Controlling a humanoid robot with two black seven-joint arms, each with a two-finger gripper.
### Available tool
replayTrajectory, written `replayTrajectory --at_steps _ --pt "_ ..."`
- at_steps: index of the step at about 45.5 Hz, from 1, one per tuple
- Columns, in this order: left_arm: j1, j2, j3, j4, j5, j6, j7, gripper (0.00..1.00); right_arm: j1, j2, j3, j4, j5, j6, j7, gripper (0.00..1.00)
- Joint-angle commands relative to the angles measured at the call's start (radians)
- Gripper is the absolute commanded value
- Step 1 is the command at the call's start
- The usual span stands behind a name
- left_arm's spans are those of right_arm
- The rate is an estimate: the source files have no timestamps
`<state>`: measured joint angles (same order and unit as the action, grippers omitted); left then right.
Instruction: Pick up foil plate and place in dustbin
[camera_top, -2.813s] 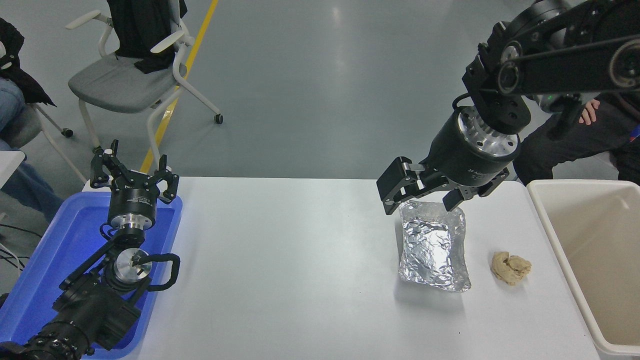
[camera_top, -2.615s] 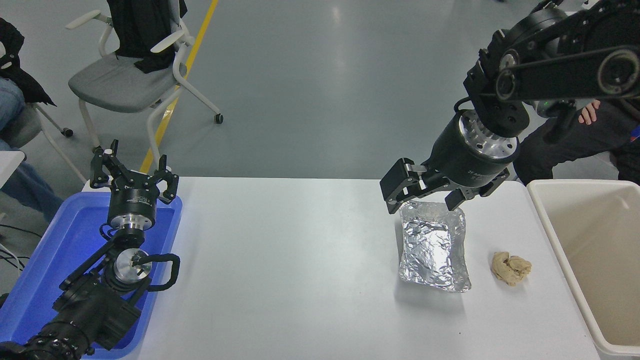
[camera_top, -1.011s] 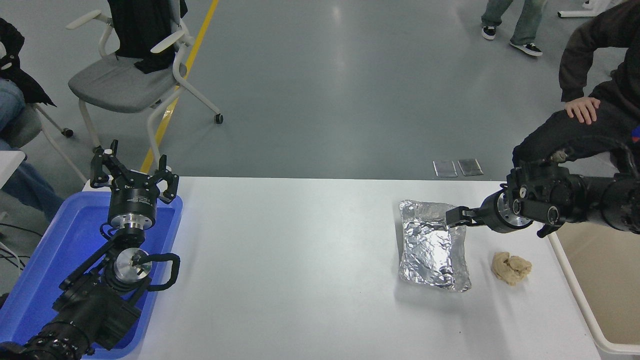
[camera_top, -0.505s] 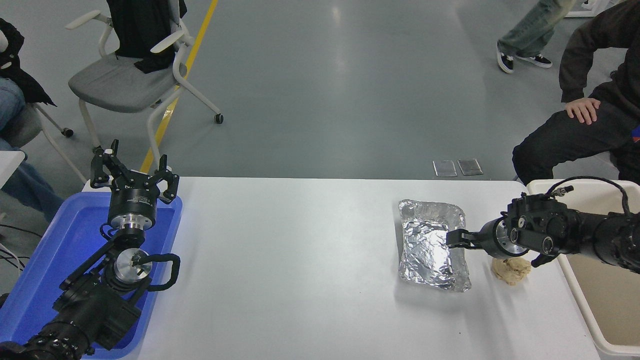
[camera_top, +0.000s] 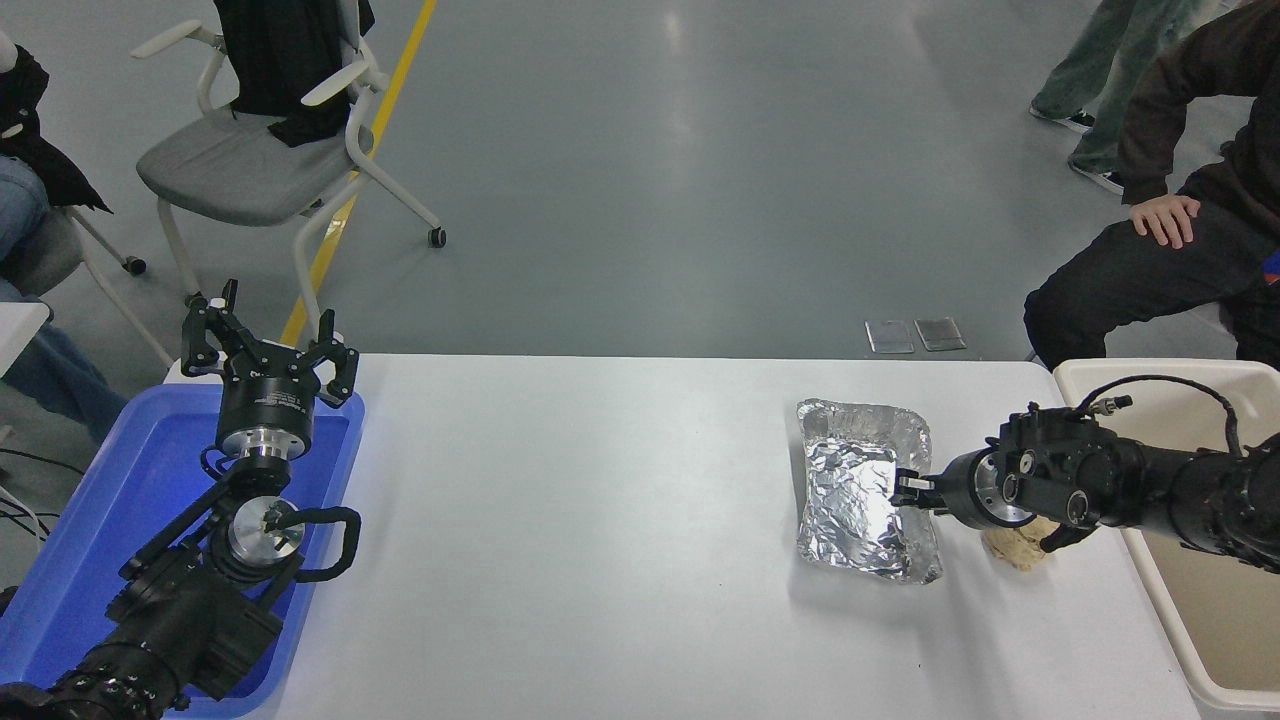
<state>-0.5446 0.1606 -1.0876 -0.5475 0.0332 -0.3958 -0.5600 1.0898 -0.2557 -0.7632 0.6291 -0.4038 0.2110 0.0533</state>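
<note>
The foil plate (camera_top: 858, 478) lies flat on the white table, right of centre, shiny and crinkled. My right gripper (camera_top: 903, 489) comes in low from the right, pointing steeply down, and its tip is at the plate's right rim, about halfway along. Its fingers are closed on the rim. The cream dustbin (camera_top: 1150, 373) stands at the table's right end, behind and under my right arm. My left gripper (camera_top: 268, 345) is parked open and empty over the blue tray at the lower left.
A crumpled tan paper wad (camera_top: 1010, 551) lies just right of the plate, partly under my right wrist. A blue tray (camera_top: 90, 520) stands at the table's left end. A seated person (camera_top: 1160, 215) is beyond the table's far right corner, and a chair (camera_top: 240, 170) at the far left.
My right arm came down from above the plate's far end, tilted a little and slid along the right rim toward me. The plate has not moved.
</note>
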Motion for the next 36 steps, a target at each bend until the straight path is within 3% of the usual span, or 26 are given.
replayTrajectory --at_steps 1,18,29,36 --pt "0.000 0.000 0.000 0.000 -0.001 0.000 0.000 0.99 0.015 0.003 0.001 0.015 0.002 -0.005 0.005 0.00" --pt "0.000 0.000 0.000 0.000 0.001 0.000 0.000 0.99 0.218 -0.115 -0.044 0.220 -0.007 0.010 0.000 0.00" --pt "0.002 0.000 0.000 0.000 0.001 0.000 0.000 0.99 0.606 -0.260 -0.214 0.564 0.000 0.019 -0.001 0.00" --pt "0.002 0.000 0.000 0.000 0.001 0.000 0.000 0.99 0.890 -0.290 -0.323 0.754 0.002 0.085 0.000 0.00"
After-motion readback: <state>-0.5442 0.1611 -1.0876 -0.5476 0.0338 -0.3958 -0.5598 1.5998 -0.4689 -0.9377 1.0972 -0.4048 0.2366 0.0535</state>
